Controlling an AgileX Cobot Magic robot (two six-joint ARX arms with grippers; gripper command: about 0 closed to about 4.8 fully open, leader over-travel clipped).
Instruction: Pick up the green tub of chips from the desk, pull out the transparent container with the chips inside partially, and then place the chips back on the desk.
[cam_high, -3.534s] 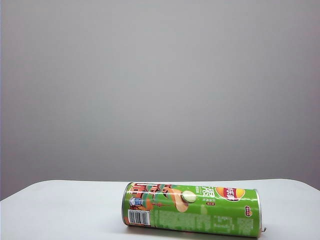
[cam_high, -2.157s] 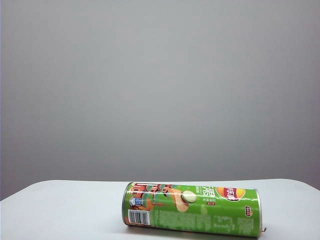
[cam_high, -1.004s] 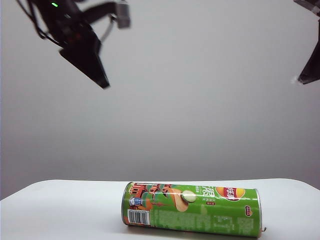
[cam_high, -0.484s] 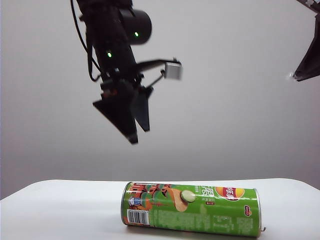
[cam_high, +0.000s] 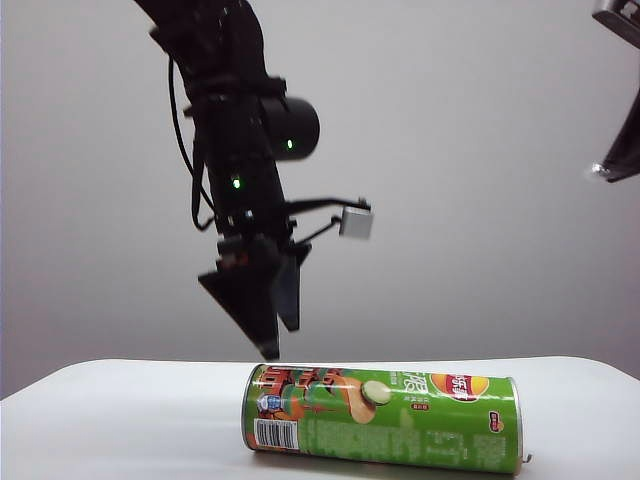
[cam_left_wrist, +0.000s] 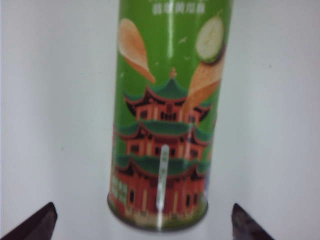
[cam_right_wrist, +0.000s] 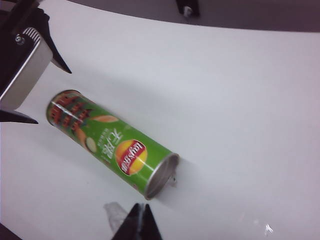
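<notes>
The green tub of chips (cam_high: 383, 418) lies on its side on the bench (cam_high: 120, 420). Lower your spread left tool (cam_high: 276, 338) squarely astride its barcode end; the right tool (cam_right_wrist: 140, 222) waits closed above its open end.

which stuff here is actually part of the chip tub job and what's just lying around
Part of the job:
- green tub of chips, lying on its side
- desk under it
- left claw, open, just above the tub's bottom end
- right claw, shut, raised off to the right

Lying about:
- nothing else on the desk that shows
</notes>
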